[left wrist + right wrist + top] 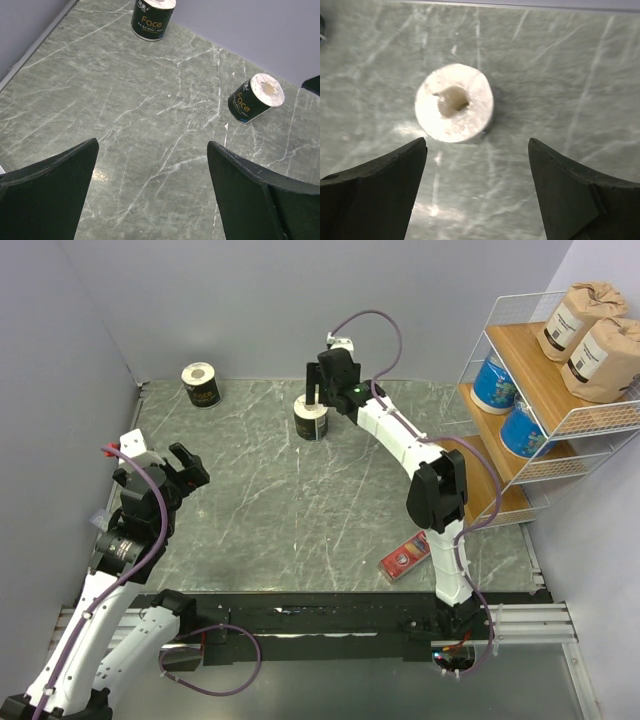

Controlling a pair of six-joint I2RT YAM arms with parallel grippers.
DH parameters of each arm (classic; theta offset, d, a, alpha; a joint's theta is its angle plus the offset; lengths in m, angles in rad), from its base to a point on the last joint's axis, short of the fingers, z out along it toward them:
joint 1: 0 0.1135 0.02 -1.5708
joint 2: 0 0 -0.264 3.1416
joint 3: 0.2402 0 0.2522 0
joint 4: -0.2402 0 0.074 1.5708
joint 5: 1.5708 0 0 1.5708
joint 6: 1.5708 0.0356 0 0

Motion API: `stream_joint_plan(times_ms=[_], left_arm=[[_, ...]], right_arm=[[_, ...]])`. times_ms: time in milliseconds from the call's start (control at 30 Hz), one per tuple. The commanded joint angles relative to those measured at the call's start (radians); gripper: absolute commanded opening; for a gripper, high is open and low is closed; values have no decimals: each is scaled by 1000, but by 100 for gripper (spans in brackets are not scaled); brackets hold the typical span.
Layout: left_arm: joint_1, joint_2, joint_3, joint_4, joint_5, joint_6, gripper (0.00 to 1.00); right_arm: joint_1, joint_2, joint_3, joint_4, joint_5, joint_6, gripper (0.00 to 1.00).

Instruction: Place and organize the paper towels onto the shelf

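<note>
Two black rolls with white tops stand on the table: one at the far left (pixel 201 384) (pixel 153 18), one in the far middle (pixel 311 418) (pixel 256 98). My right gripper (pixel 322 395) hangs open just above the middle roll, whose white top (pixel 454 103) shows ahead of the fingers. My left gripper (pixel 176 468) is open and empty over the left of the table. The shelf (pixel 545 405) at the right holds two brown rolls (pixel 592 337) on its top tier and two blue rolls (pixel 508 405) on the middle tier.
A flat red box (pixel 405 556) lies on the table near the right arm's base. Grey walls close the back and left. The shelf's lowest tier (pixel 492 502) is bare wood.
</note>
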Motion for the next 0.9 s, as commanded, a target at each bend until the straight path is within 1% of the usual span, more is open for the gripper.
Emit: stream_joint_plan(times_ms=[0, 33, 133, 333, 433, 567, 867], left_arm=[[-3, -13, 2, 38, 16, 9, 97], [-5, -18, 1, 38, 16, 9, 97], [-5, -21, 1, 41, 18, 11, 97], [-7, -21, 2, 41, 15, 12, 96], [-7, -21, 1, 42, 15, 11, 96], [-7, -18, 1, 44, 16, 12, 97], [-8, -12, 1, 42, 15, 14, 96]], right_arm=[[-51, 19, 11, 93, -103, 259, 89], [-60, 24, 7, 96, -104, 300, 89], [-75, 56, -4, 118, -128, 349, 88], [-97, 117, -6, 152, -183, 412, 88], [-99, 139, -15, 187, -192, 411, 88], [-100, 180, 28, 170, -203, 420, 88], [-99, 215, 16, 172, -194, 449, 86]])
